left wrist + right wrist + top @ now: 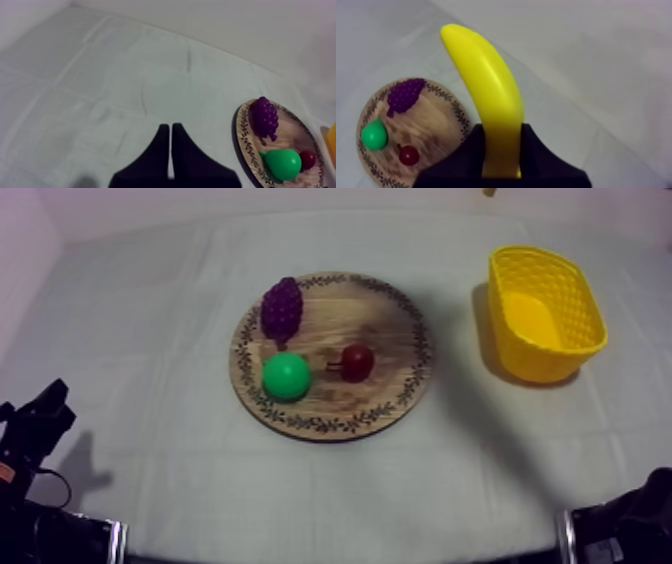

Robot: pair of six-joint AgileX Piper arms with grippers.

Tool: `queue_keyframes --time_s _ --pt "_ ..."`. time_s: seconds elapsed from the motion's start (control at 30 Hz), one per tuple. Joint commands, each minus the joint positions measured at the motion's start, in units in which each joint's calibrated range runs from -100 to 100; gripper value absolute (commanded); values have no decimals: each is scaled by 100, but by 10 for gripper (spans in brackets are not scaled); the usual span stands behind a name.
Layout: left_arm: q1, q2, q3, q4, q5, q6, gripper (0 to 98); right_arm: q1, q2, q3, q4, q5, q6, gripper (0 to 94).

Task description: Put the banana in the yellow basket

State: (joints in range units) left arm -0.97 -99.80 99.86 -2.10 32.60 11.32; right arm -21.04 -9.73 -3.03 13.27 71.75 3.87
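A yellow banana (486, 80) stands up between the black fingers of my right gripper (502, 132), which is shut on it high above the table. Far below it lies the round wooden board (431, 117) with a bunch of grapes (406, 95), a green pear (374, 135) and a small red fruit (409, 156). In the top view the board (385, 308) sits mid-table and the yellow basket (545, 313) stands to its right, with nothing in it. My left gripper (171, 131) is shut on nothing, low at the left over bare cloth (40, 420).
The grapes (282, 308), pear (286, 376) and red fruit (357, 361) occupy the board's left and middle. A small yellow tip (489, 191) shows at the far edge above the basket. Part of my right arm (625, 528) sits at the near right.
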Motion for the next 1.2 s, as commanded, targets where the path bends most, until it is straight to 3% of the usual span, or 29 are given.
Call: queue_keyframes --time_s 0.0,0.23,0.47,0.7,1.17 --pt "-1 -3 3 2 -2 -1 1 166 -166 308 65 -154 -326 68" --pt "-1 -3 3 2 -2 -1 1 551 -640 1406 155 -507 -591 61" --pt "-1 -3 3 2 -2 -1 1 1177 -219 1996 14 -840 -520 52" --pt "-1 -3 3 2 -2 -1 1 1639 397 2374 62 -1191 -518 51" --pt "-1 -3 3 2 -2 -1 1 1781 1211 3246 591 -1736 -955 47"
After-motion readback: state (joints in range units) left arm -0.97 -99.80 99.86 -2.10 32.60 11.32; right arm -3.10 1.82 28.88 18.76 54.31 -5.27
